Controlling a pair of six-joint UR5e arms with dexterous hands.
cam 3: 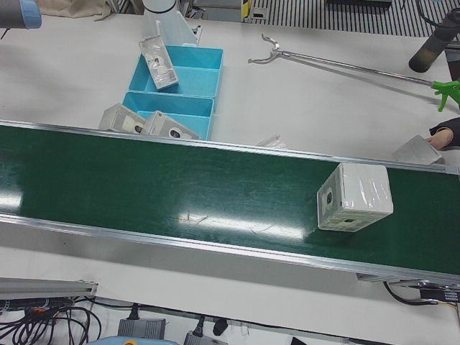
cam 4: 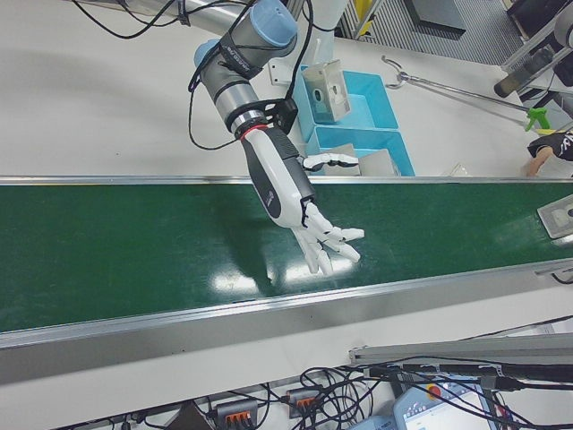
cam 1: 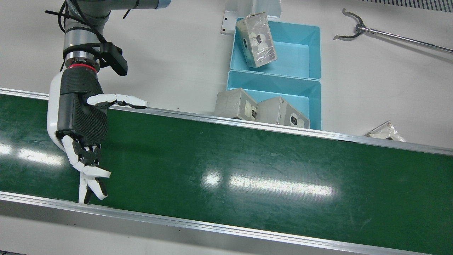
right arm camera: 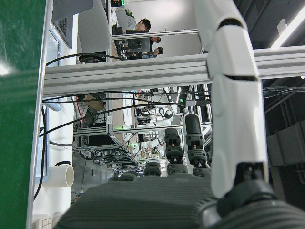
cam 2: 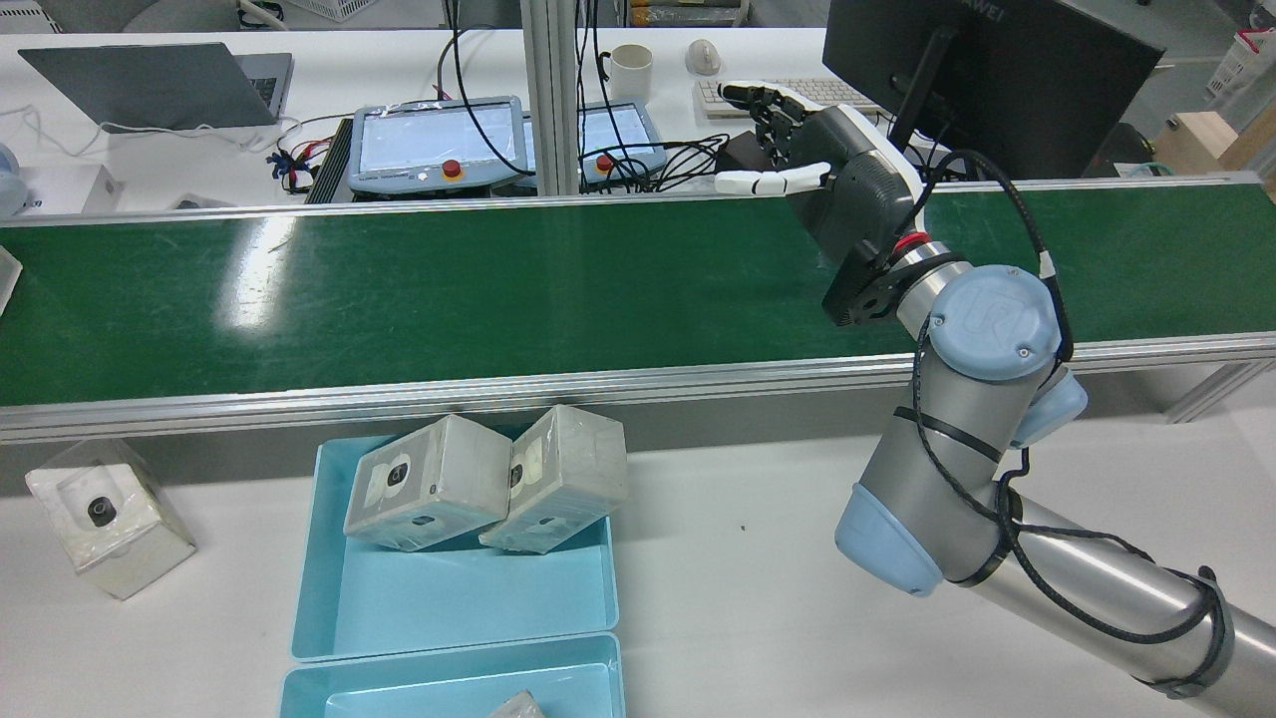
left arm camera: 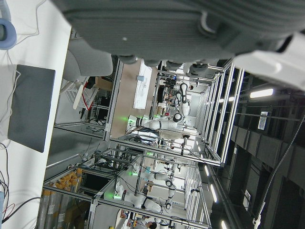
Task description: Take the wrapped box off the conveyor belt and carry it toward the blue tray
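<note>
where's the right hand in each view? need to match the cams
Front view: right hand at left, fingers spread over the belt.
Rear view: upper right, above the belt's far edge.
Left-front view: not in it.
Right-front view: centre, open above the belt.
Left hand view: not in it.
Right hand view: its own fingers, close up.
Shared landmark: green conveyor belt.

The monitor (cam 2: 997, 80) behind the belt carries letters along its top edge that read "HUAWEI", cut off at the picture's edge. The grey-blue joint cap (cam 2: 992, 321) on the right arm bears the mark "UR". Printing on the wrapped boxes is too small to read.
</note>
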